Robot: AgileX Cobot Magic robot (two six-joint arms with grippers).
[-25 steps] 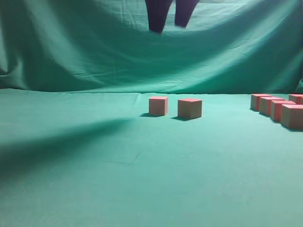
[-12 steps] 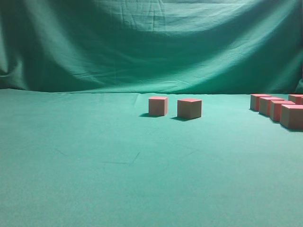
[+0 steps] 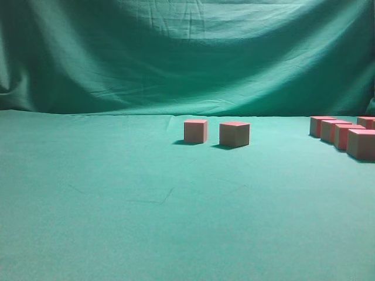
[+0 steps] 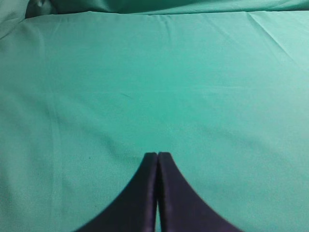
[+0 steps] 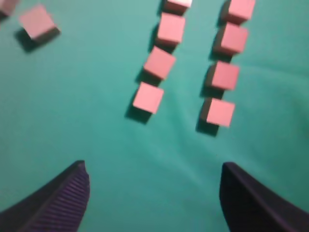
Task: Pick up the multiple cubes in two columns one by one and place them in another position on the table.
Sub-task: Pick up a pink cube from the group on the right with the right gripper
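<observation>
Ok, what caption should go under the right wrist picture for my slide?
Open right gripper hovering above two columns of pink cubes on the green table.

Open green table (image 3: 117, 205) in front, two cubes (image 3: 195, 131) mid-table, cube columns (image 5: 159, 63) far right

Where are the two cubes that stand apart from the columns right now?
In the exterior view, the two separate cubes sit side by side mid-table, left of the columns at the right edge, with no tool near them.

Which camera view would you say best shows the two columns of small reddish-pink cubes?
The right wrist view: the two columns of small reddish-pink cubes lie fully visible from above. The exterior view shows them overlapping at the edge; the left wrist view shows none.
</observation>
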